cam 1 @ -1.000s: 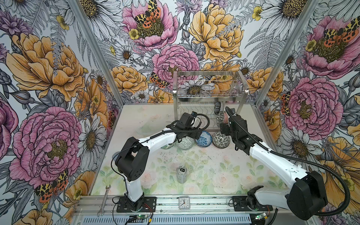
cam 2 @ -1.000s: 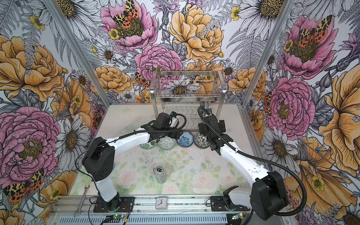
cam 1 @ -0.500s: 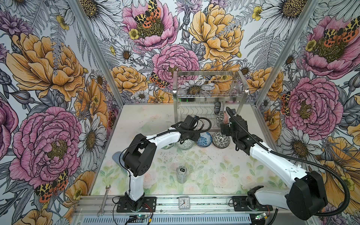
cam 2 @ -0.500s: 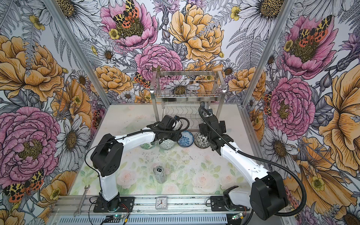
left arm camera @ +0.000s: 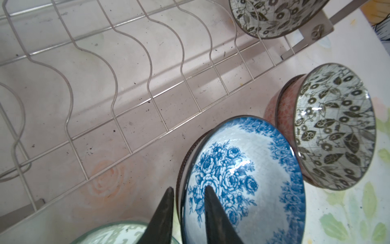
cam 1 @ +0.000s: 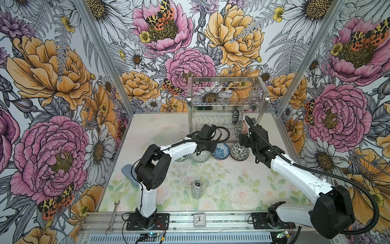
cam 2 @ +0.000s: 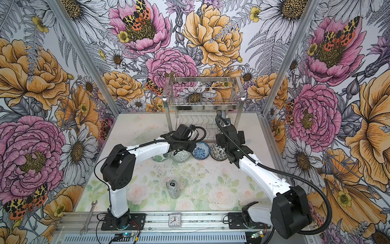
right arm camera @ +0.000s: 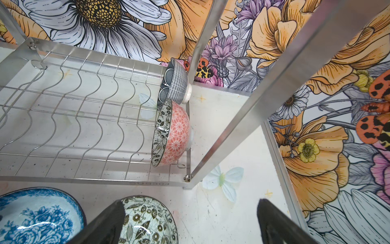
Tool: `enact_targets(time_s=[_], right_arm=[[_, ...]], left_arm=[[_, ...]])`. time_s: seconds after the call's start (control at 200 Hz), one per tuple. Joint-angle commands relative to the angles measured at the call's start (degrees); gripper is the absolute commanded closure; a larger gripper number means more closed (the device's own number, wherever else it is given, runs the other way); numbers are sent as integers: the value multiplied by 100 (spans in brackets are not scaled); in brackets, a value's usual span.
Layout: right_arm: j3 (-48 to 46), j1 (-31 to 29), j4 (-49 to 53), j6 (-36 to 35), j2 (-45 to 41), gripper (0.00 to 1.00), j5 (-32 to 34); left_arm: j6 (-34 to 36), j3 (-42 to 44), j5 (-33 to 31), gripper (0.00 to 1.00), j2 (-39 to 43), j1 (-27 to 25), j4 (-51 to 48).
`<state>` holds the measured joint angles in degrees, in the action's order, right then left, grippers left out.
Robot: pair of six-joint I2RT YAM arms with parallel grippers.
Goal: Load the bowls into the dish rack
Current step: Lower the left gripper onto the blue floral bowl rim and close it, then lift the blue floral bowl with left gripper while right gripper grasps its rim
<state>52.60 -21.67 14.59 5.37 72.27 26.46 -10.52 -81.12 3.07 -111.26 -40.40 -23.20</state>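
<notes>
Starting from the left, a wrench (cam 1: 113, 215) lies at the front left corner of the table (cam 1: 147, 131). Bowls stand upright in one row just before the dish rack (cam 1: 190, 118). The green leaf bowl (cam 2: 161, 157) is first, half hidden under the left arm (cam 1: 181, 147), and the pale green bowl (cam 1: 200, 157) is just beside it. Third comes the blue bowl (cam 1: 220, 151). The left gripper (left arm camera: 188, 188) is at its rim: in the left wrist view one finger is inside the bowl and one is outside, with only a narrow space between them. If they really press the rim, I cannot tell. Nearer to the front, a silver can (cam 1: 196, 188) stands alone, and a small clock (cam 1: 199, 219) lies on the metal rail (cam 1: 232, 220). Fourth in the row is the black-and-white bowl (cam 1: 239, 151), just beside the blue one. The right gripper (right arm camera: 190, 201) hovers near it, by the right front leg of the rack, with its fingers wide apart and free. On the right end of the rack's lower tier two bowls stand on edge in the wire slots: the pink-sided bowl (right arm camera: 173, 135) in front and the dark lined bowl (right arm camera: 174, 84) behind it.
</notes>
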Motion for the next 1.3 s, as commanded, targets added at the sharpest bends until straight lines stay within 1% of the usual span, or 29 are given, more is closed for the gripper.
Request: enact_targets(time_s=[0.0,0.225,0.295,0.4,0.51,0.651,0.801,0.991,1.066,1.156,1.241,1.256,1.296], right_arm=[[-57,41,13,78,-124,1,-51],[-139,69,10,94,-200,0,-62],[-153,83,9,88,-213,0,-74],[-182,84,12,99,-247,1,-80],[-212,95,13,113,-285,1,-88],[-233,122,9,113,-319,0,-102],[-282,145,-11,120,-361,1,-121],[-303,155,-17,157,-422,0,-223],[-295,156,-17,157,-476,0,-394],[-256,163,-1,164,-560,0,-872],[-203,169,-6,255,-614,0,-1410],[-192,167,-4,275,-623,0,-1493],[-160,163,0,348,-626,0,-1677]], left_arm=[[-37,-158,-96,76,-121,-45,-65],[-62,-224,-115,77,-191,-69,-114],[-62,-271,-130,80,-222,-74,-154],[-63,-360,-144,81,-246,-81,-212],[-65,-420,-212,84,-212,-82,-285],[-29,-522,-289,92,-163,-82,-415],[21,-562,-353,93,-95,-83,-505],[68,-606,-598,100,123,-75,-558],[105,-620,-703,100,258,-81,-543],[155,-555,-824,100,462,-82,-386],[157,-325,-890,100,639,-81,-80],[151,-274,-900,100,847,-82,-16],[147,-150,-904,100,982,-77,152]])
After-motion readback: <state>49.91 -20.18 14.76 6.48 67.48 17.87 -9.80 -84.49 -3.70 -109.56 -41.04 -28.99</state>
